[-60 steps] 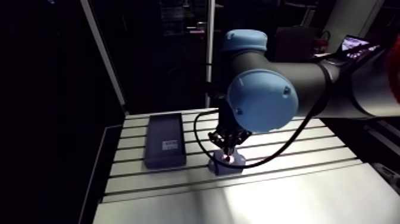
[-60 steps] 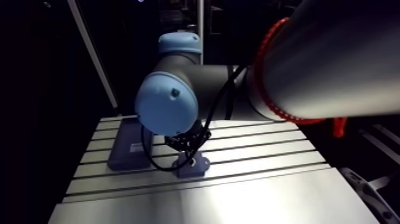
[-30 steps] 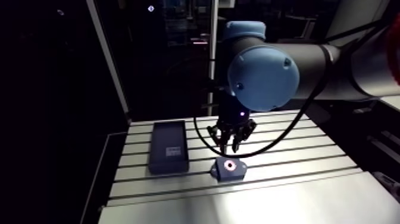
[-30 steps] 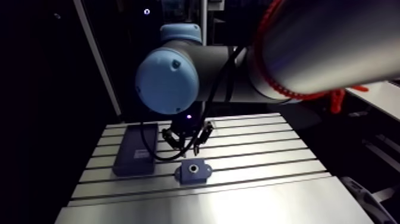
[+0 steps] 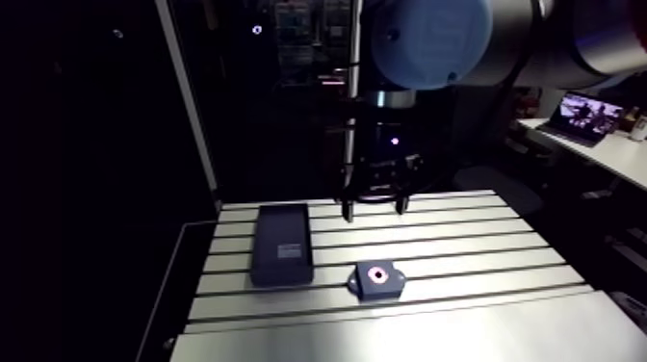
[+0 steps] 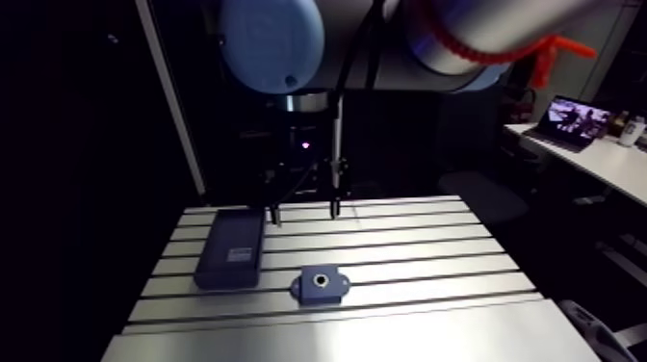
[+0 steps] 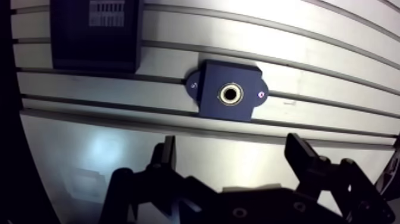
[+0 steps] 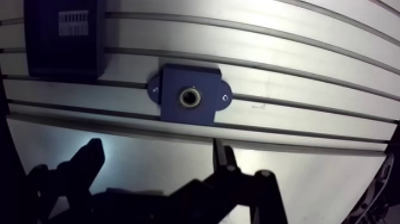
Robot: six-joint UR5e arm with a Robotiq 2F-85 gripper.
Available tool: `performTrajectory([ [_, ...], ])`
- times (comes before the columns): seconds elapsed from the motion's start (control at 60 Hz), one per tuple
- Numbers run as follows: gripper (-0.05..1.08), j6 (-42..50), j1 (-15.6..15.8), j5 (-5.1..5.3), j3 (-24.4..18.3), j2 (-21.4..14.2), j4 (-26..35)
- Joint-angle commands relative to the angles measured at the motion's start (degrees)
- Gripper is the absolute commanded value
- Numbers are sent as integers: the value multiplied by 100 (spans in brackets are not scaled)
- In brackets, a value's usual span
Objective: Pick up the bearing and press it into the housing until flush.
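- Bearing (image 7: 231,93) sits in the bore of the housing (image 7: 209,110), which lies on the surface (image 7: 333,71) just ahead of the end effector (image 7: 231,143). It looks flush, but depth can't be confirmed from these views.
- End effector was down on the housing a moment ago. It's now lifted well clear, fingers spread, nothing held.
- Dark tray (image 7: 95,42) beside the housing hasn't moved.
- My read: press done, arm retreating. Only seating depth is left to check.
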Motion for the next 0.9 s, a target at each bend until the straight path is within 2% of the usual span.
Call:
performTrajectory([
  [0.017, 1, 91, 87, 8, -576, -5, 702],
  [0.333, 1, 340, 271, 17, -1394, -13, 1477],
  [0.683, 1, 547, 299, 61, -1715, -119, 1529],
  [0.9, 1, 611, 315, 26, -1983, -110, 1470],
])
